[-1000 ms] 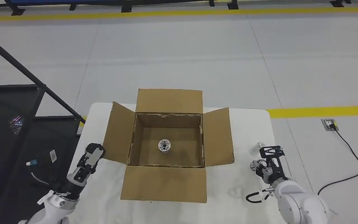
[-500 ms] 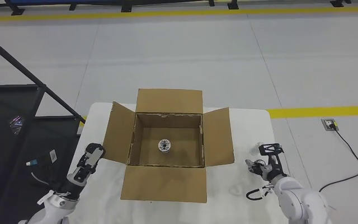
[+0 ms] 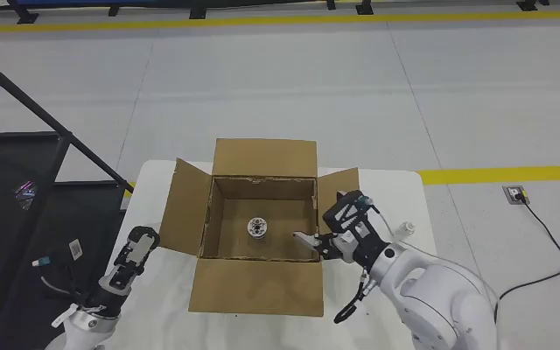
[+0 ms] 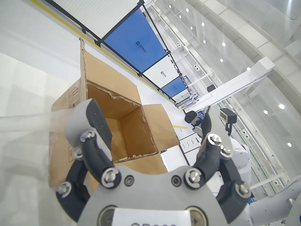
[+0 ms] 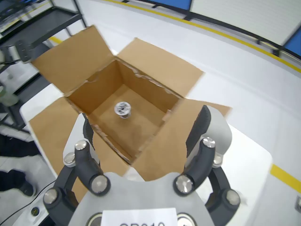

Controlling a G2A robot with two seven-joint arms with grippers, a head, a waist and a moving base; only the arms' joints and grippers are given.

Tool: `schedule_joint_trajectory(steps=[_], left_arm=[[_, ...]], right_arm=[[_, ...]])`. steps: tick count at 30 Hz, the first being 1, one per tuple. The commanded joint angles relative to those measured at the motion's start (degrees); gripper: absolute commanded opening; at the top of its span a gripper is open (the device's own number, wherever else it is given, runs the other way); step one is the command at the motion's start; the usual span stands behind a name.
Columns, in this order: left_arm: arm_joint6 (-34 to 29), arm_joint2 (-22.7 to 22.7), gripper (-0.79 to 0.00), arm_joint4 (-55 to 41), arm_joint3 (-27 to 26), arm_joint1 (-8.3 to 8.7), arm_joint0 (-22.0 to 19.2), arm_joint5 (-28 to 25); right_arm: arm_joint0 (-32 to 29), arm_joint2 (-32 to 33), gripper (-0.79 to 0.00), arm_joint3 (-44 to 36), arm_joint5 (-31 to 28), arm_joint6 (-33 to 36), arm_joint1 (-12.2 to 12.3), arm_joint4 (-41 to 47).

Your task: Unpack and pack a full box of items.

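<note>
Box material: We see a brown corrugated cardboard box (image 3: 262, 219), matte, with the top edges of its walls ragged where the paper has torn.
Box shape: It has a square mouth and deep straight walls. All four flaps are folded outward around the opening.
Box place: It stands in the middle of the white counter (image 3: 394, 188), its near flap reaching towards the counter's front edge.
Item: One small round item (image 5: 122, 109) stands on the box floor near the middle. Its top is white with dark speckles, and we cannot make out more of it.
Claw build: Each claw has a grey metal plate, black linkages with silver bolts, and two fingers with dark inner pads.
Right arm: The right claw (image 5: 144, 118) hovers over the box's right flap near the middle of the right wall, pointing almost level towards the opening. Its fingers are spread wide and carry nothing.
Left arm: The left claw (image 3: 140, 247) is raised at the counter's left edge, just beside the left flap, pointing at the box. Its fingers are also parted, with nothing between them.
Beside the box: A small clear thing (image 3: 404, 229) lies on the counter to the right of the right flap. We cannot tell what it is.
</note>
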Motion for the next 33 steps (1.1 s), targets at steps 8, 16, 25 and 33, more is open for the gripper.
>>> schedule_joint_trajectory(steps=[8,16,25,33], left_arm=[[2.13,-2.98,0.000,-1.84,-0.39,-0.06,3.43,-1.55],[2.13,-2.98,0.000,-1.84,-0.39,-0.06,3.43,-1.55],[2.13,-2.98,0.000,-1.84,-0.39,-0.06,3.43,-1.55],[2.13,-2.98,0.000,-1.84,-0.39,-0.06,3.43,-1.55]], right_arm=[[29.59,-25.36,0.000,37.23,4.25,4.80,-7.33,13.24],[40.57,-38.45,0.000,63.29,8.44,-1.25,-15.57,15.11],[44.21,-43.58,0.000,79.58,11.61,-6.41,-22.43,13.93],[45.19,-44.76,-0.194,89.78,10.01,-8.56,-26.30,13.73]])
